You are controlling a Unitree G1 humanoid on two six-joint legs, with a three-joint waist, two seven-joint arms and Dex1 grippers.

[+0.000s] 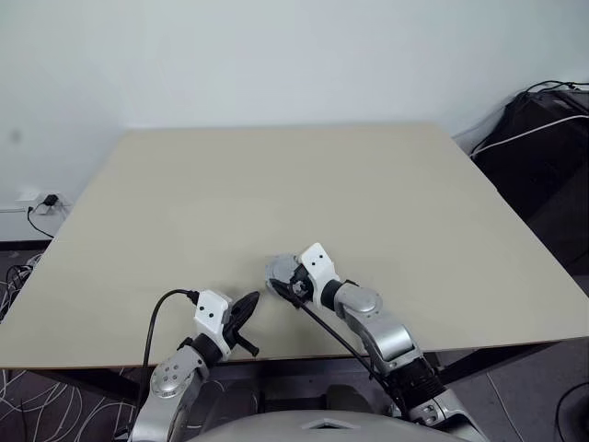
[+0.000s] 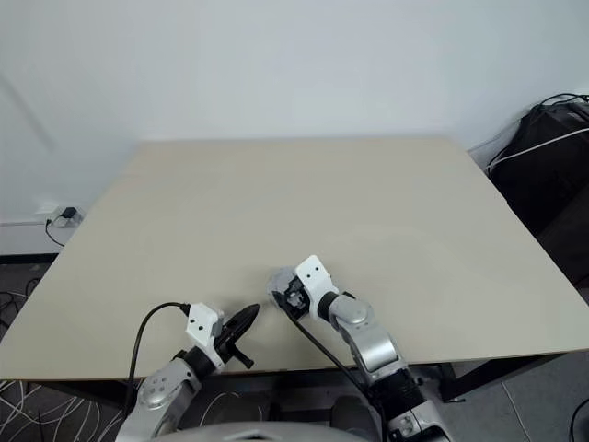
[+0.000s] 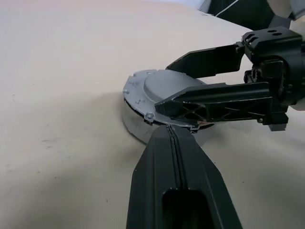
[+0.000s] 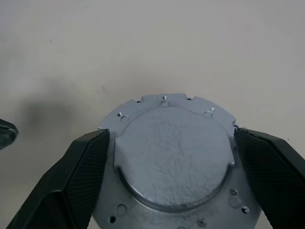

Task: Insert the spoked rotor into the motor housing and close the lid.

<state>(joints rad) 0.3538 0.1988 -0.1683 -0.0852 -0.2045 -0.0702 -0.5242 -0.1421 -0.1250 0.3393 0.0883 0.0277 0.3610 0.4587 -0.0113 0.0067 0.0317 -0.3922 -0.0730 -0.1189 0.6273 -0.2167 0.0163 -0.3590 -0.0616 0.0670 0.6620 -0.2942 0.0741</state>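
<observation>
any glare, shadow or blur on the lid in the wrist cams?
Right wrist view: lid sharp, evenly lit, no glare; soft shadow on the table. Left wrist view: lid sharp, dark shadow under its rim; left gripper close up, slightly soft.

Beige table, matte top, standing against a plain white wall. Black bag with a white cable on the floor just beside the table's far right corner. Wall socket with plug at left; loose cables below it
</observation>
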